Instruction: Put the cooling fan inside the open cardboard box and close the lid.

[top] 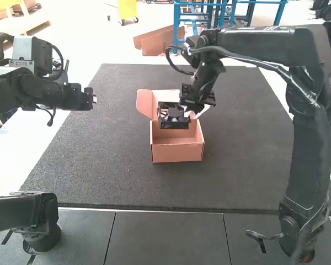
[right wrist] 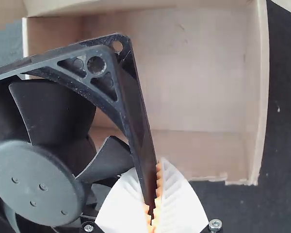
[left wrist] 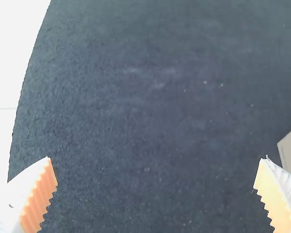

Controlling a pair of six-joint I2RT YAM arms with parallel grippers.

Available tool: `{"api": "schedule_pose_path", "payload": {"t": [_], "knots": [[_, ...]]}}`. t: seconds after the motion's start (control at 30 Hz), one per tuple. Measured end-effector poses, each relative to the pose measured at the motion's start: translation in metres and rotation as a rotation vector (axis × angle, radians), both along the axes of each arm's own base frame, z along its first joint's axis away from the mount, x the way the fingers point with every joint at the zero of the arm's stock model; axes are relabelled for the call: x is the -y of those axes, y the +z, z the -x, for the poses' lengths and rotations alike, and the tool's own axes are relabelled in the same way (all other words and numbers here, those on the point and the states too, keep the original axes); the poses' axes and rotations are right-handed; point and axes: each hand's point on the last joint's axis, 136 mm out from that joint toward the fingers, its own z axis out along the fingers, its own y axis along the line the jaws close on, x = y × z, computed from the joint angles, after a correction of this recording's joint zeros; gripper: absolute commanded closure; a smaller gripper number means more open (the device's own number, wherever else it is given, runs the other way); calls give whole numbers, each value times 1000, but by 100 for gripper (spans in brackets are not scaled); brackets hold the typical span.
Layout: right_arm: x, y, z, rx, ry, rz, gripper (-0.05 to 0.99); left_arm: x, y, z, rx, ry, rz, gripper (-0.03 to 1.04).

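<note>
High view: the cooling fan [top: 172, 115] hangs tilted over the open cardboard box [top: 176, 148], its lower edge at the box mouth near the rear wall. The box sits on the black mat [top: 99, 149] about mid-table [top: 16, 157], somewhat toward the far edge.
Right wrist view: the right fingers [right wrist: 177, 194] are clamped on one thin side of the fan's frame, with the orange pads pinching it. The box's bare inside lies just beyond.
Left fingers [left wrist: 36, 191]: spread wide and holding nothing, over bare mat toward the table's left edge, well apart from the box.
Lid [top: 145, 105]: standing up at the box's far side, open.
Risk, pivot: the grip is on one narrow edge only, so the fan could swing or slip between the pads when it touches cardboard.
Risk, snag: a tilted frame corner may catch the rear wall or the rim instead of dropping in.
Risk, box shift: nothing braces the box, so a sideways push from the fan would likely slide it on the mat.
Risk, lid: a fan left leaning above the rim would probably keep the lid from closing.
</note>
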Motion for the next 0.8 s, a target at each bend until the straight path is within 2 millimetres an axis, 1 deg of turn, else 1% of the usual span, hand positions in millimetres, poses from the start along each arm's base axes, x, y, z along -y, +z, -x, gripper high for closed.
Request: {"api": "schedule_pose_path", "payload": {"t": [0.13, 0.3, 0.47, 0.5, 0.53, 0.57, 0.63, 0.67, 0.73, 0.8], "knots": [[0, -20, -5, -19, -3, 35, 94, 0, 0, 0, 2, 0, 0, 5], [3, -43, -7, -53, -5, 82, 94, 0, 1, -1, 6, 0, 0, 5], [6, -62, -7, -80, -4, 120, 93, 0, 1, -1, 6, 0, 0, 5], [6, -65, -8, -82, -3, 124, 88, 0, 1, -1, 6, 0, 0, 5], [5, -67, -9, -83, -4, 125, 78, 0, 1, -1, 6, 0, 0, 5], [4, -71, -10, -85, -4, 126, 61, 0, 1, -1, 6, 0, 0, 5], [4, -76, -10, -94, -6, 130, 36, 0, 1, -1, 6, -2, 0, 5], [4, -77, -11, -97, -5, 129, 30, 1, 1, -1, 7, -3, 0, 5], [0, -76, -13, -97, -4, 120, 23, 2, 3, -2, 15, -7, 0, 5], [-5, -70, -19, -80, -4, 105, 17, 2, 6, -4, 30, -7, 1, 5]]}}
